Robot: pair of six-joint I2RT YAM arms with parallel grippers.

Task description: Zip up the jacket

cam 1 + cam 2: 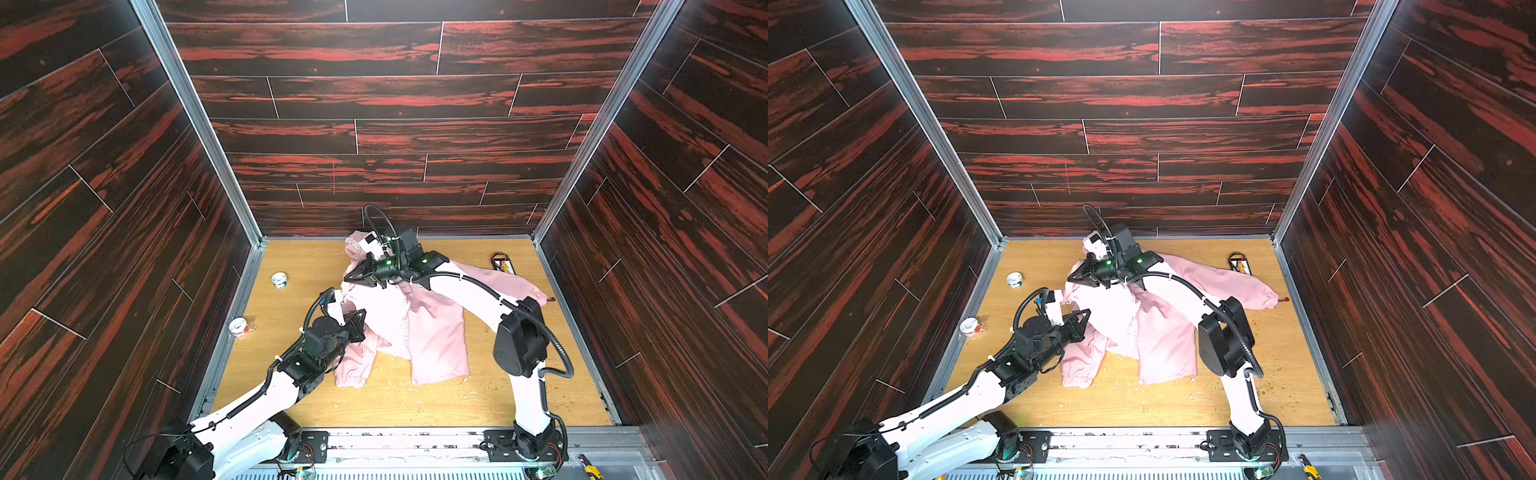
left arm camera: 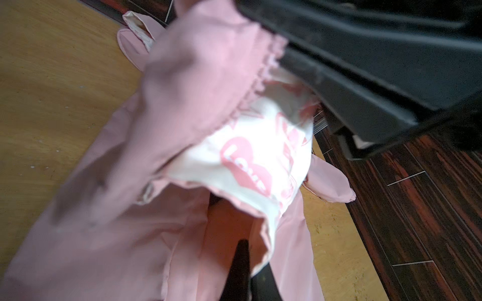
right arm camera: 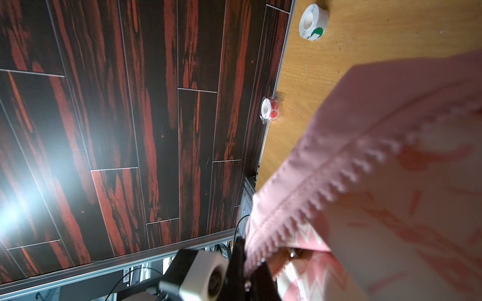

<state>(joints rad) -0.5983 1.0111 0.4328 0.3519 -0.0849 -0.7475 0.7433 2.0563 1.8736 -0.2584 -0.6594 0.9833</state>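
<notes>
Pale pink cloth takes up the middle of the wooden surface (image 1: 415, 407). The jacket (image 1: 436, 332) lies near the centre in both top views, front side up and unzipped, with its hem toward the robot's bases and its hood end toward the back wall. One sleeve (image 1: 523, 286) stretches out to the right with its cuff flat on the wood. The other sleeve (image 1: 353, 370) runs down on the left, cuff toward the near edge.

The right hand (image 1: 350, 277) reaches across the middle to the collar end and is pressed together on the jacket's front edge. In the right wrist view the zipper teeth (image 3: 339, 187) run down into the closed fingers (image 3: 238, 259).

The left hand (image 1: 360, 320) sits lower on the same panel, on the left of the garment. It is also pressed together, pinching the fabric edge, which is raised off the surface. The left wrist view is blurred, but it shows the raised panel folded over to expose a white lining (image 2: 250, 161) printed with pink hearts. The two front edges stand apart, not joined.

A white roll with green marks (image 1: 279, 279) and a white roll with red dots (image 1: 239, 326) lie near the left edge of the surface, well apart from the jacket.
</notes>
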